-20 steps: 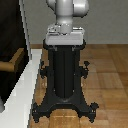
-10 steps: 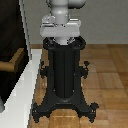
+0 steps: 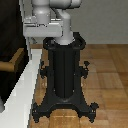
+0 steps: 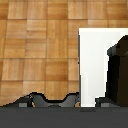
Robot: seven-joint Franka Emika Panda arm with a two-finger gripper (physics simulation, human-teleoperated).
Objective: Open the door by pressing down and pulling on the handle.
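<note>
Nearest the exterior camera stands the black pedestal [image 3: 64, 75], its splayed feet bolted flat on the wooden floor [image 3: 112, 75], a broad stance that presumably keeps the arm steady when it pulls. On top of the column sits the grey and white arm [image 3: 52, 17], its lower links folded over toward the exterior view's left, which leans it toward the door rather than out over the open floor. Just beside the pedestal on that side runs the white frame [image 3: 22, 92], a pale band slanting up the picture, and within it the door [image 3: 7, 55] shows as a tall, nearly black panel, apparently shut in its frame. The handle [image 3: 14, 61] juts from the dark panel as a small tan lever with a bent end, set out from the surface so that something can press it down and draw on it; nothing touches it. The gripper itself appears in the exterior view. In the wrist view its two grey fingertips show wide apart along the lower edge, so the fingers are spread. That camera looks down onto parquet, a white slab [image 4: 97, 65] and the black column [image 4: 119, 70]. Judging from this, the reach toward the lever is barely begun.
</note>
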